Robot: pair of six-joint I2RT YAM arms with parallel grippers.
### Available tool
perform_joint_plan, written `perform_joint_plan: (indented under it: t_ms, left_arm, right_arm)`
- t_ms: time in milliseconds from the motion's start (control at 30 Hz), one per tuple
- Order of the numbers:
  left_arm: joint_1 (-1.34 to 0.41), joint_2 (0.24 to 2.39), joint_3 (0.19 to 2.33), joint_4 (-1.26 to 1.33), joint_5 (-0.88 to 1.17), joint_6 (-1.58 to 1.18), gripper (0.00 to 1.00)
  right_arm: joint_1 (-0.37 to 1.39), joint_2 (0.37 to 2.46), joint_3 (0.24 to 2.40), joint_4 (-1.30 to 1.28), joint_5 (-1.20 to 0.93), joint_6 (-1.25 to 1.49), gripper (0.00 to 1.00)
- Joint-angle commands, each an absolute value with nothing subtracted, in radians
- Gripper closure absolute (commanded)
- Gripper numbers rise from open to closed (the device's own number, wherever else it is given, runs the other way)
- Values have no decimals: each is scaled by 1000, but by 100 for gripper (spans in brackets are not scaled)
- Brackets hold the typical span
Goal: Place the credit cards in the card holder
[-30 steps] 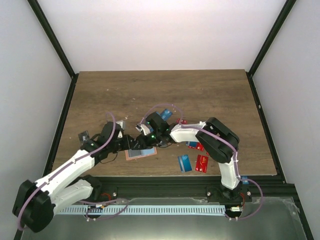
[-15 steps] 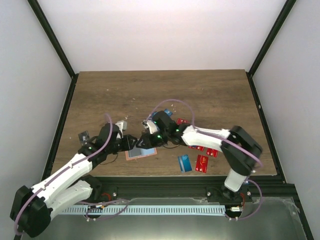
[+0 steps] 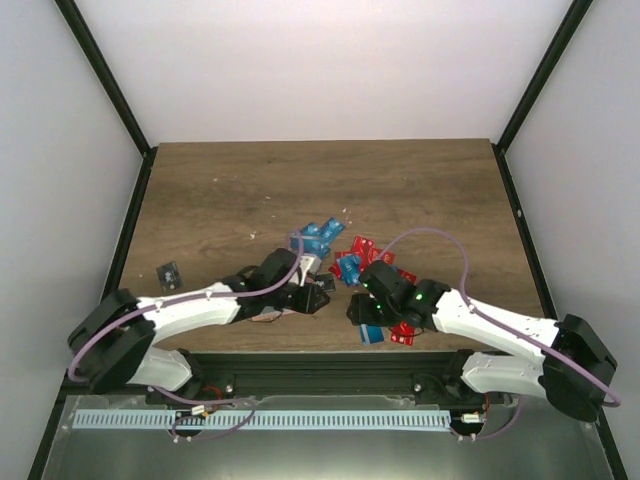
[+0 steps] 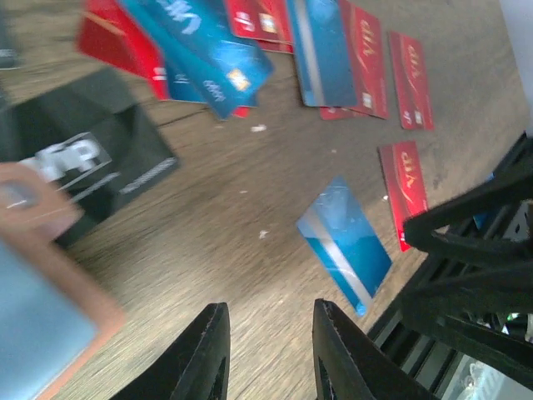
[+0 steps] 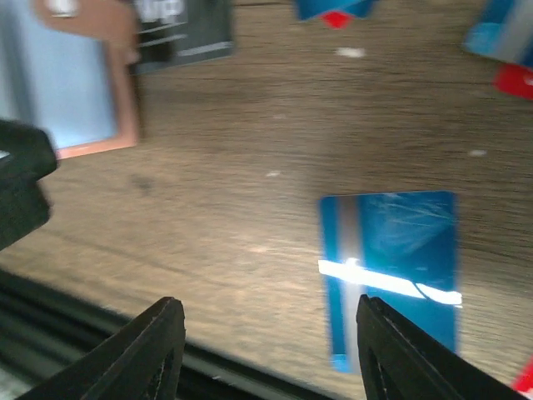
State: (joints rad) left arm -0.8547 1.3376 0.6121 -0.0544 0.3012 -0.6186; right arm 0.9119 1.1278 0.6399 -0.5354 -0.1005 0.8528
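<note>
Right, near rim: a lone blue card (image 5: 391, 267) lies flat on the table (image 3: 420, 190), close to the near edge, with a red card (image 3: 403, 333) just to its right.
Right gripper (image 5: 266, 350): fingers wide apart and empty, hanging low with the blue card mostly under and beyond the right finger.
Left gripper (image 4: 266, 354): fingers a little apart with nothing between them, low over bare wood just left of that same card.
Card holder (image 5: 122, 92): flat on the table left of the blue card, showing a tan rim and a pale blue face. My left arm largely covers it in the top view.
Black card (image 4: 100, 158): lying against the holder's far-right corner.
Far heap (image 3: 350, 262): red and blue cards overlapping, beyond both grippers.
Risk, collision: I judge the two claws sit close enough that one reaching move could knock them together.
Risk, slip: the card is thin and flat, so closing fingers may skate over it or shove it off the near rim.
Risk, holder: my left arm lies low and could drag it askew.
</note>
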Motion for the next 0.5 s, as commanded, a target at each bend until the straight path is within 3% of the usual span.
perform_joint_plan:
  t_ms: [0,200,467]
  left_arm:
    - [-902,1453,691,38,360,-565,70]
    - [-922,1545,723,57,376,-548,70]
    - [-922,1518,688,58,339,-529,70]
  right_arm:
    - [914,1165,660,-675,93,926,41]
    - [885,1287,641,-655,119,946,47]
    - [890,1410,633,-572,-30,884,49]
